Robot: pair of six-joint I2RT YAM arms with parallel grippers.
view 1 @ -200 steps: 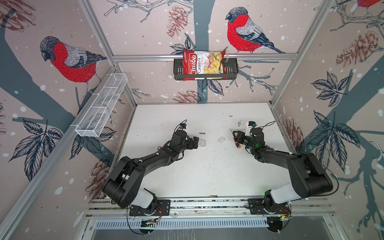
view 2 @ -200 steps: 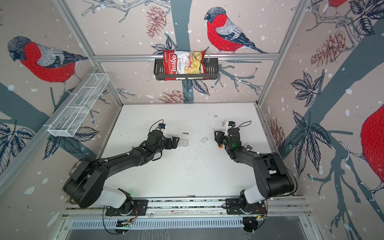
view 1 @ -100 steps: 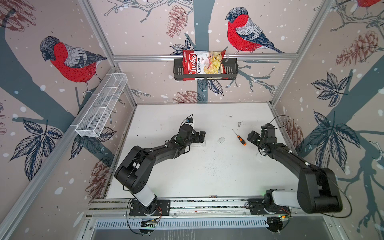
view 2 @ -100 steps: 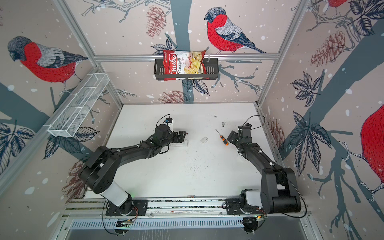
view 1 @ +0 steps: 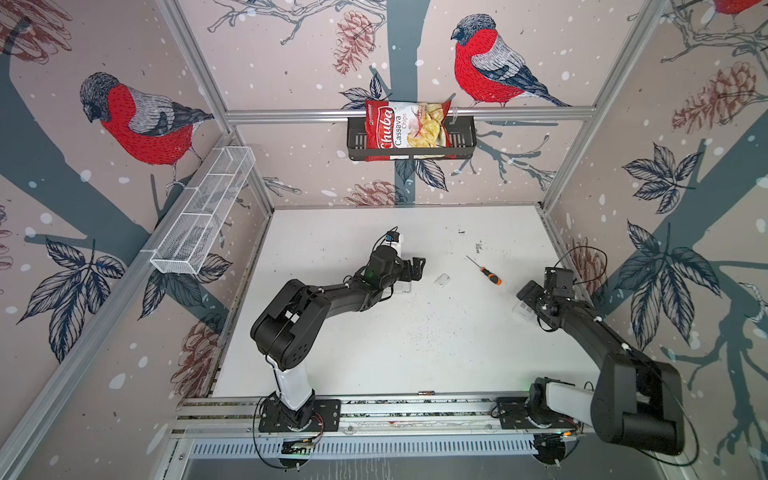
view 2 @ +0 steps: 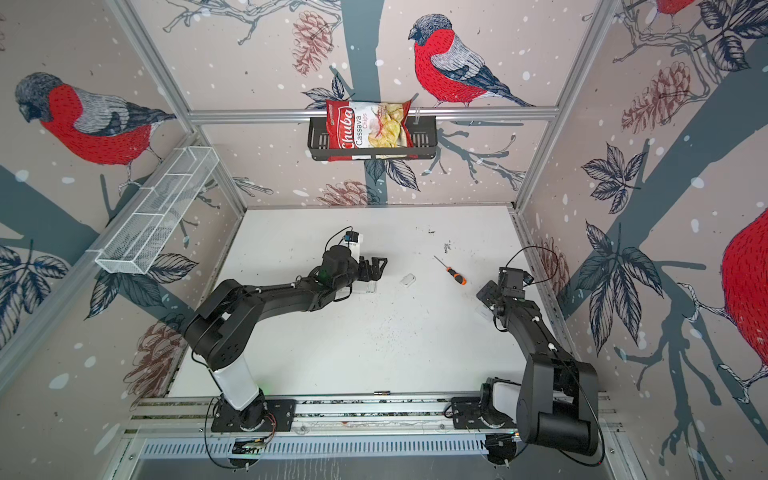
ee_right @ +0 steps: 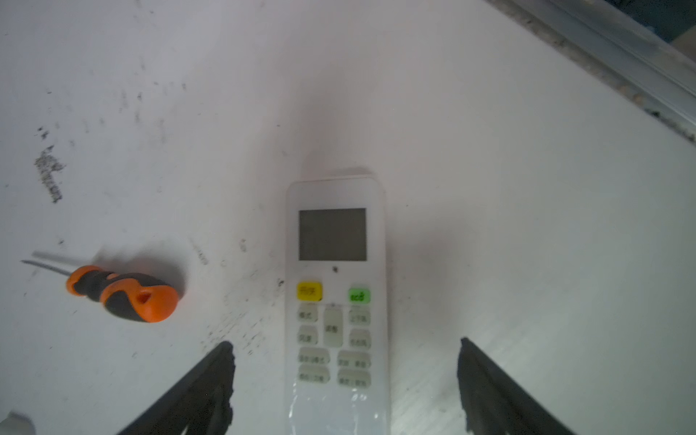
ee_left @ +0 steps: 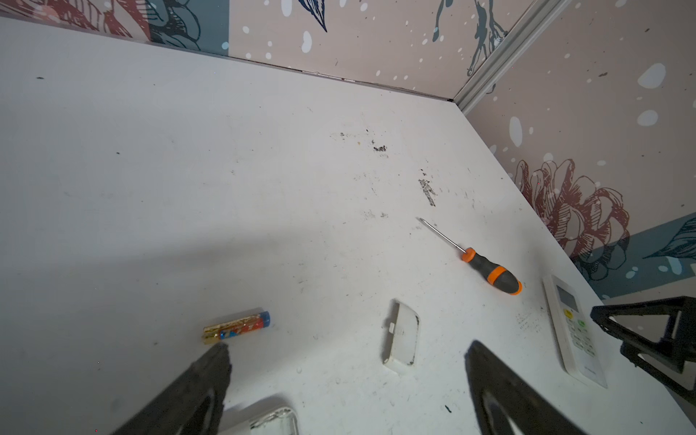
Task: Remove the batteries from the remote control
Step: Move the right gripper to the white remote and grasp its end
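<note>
Gold-and-red battery (ee_left: 236, 325) with blue tip, flat on white table (ee_left: 150, 169)

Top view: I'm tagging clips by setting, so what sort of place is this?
Probably a lab test booth, not a home: two robot arms bolted to a rail at the front of a white table, boxed in by a metal frame with bird wallpaper panels.

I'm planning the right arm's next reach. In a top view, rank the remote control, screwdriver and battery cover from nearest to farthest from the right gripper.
1. remote control: directly below the right gripper, far right.
2. screwdriver: just left of it, slightly farther back.
3. battery cover: farther left, near the middle.
</note>
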